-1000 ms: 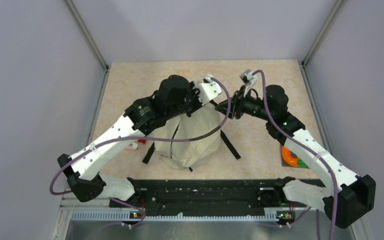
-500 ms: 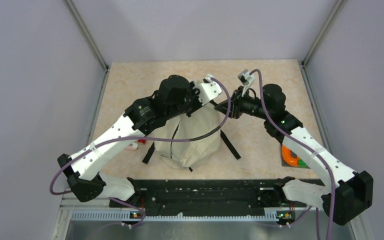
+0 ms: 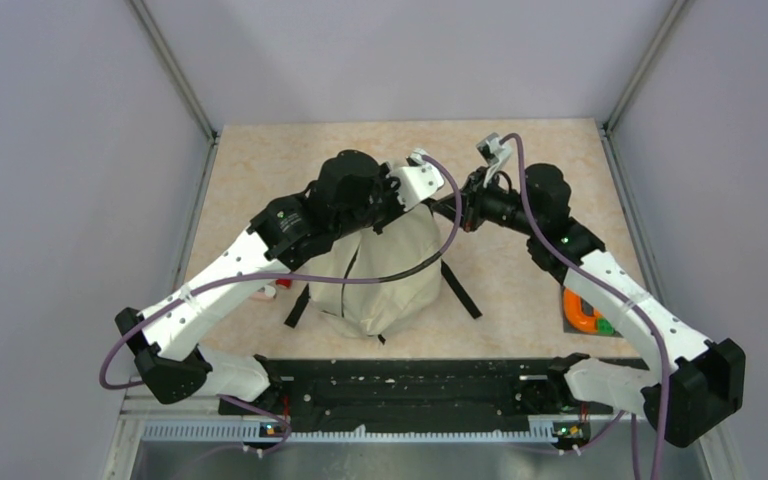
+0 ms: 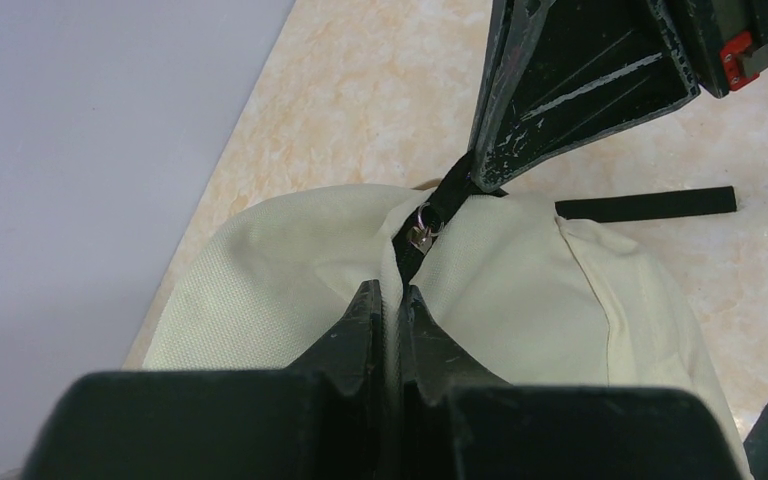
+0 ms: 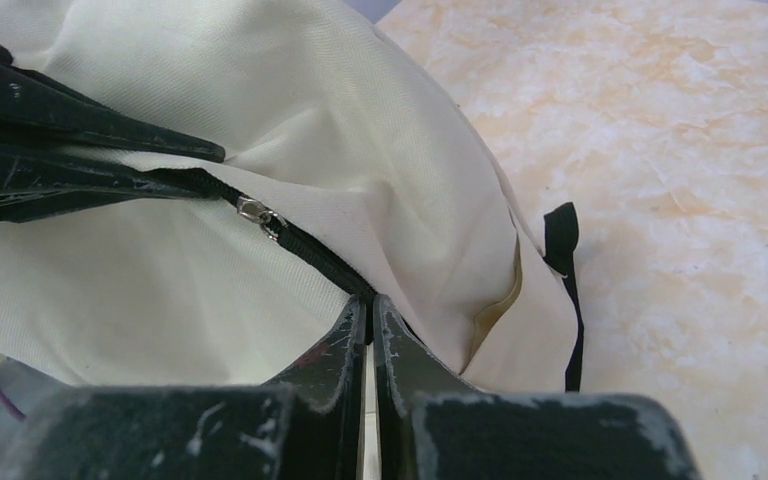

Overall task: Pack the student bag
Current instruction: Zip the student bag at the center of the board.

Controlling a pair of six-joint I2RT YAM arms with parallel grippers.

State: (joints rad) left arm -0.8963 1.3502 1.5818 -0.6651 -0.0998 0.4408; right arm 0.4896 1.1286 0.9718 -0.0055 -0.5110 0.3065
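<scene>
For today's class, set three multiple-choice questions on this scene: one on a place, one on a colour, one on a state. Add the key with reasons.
1. Where is the small silver zipper pull on the cream fabric backpack?
A. between the two pincers
B. at the bag's bottom corner
C. on a shoulder buckle

2. What colour is the flat webbing strap lying on the marbled table?
A. red
B. black
C. white

3. How is the right pincer?
A. wide open above the bag
B. shut on the black zipper strip
C. shut on a pen

Key:
1 A, the pull sits on the strip between the left pincer and the right one.
2 B, it shows dark against the pale table.
3 B, its fingers meet on the strip.
</scene>
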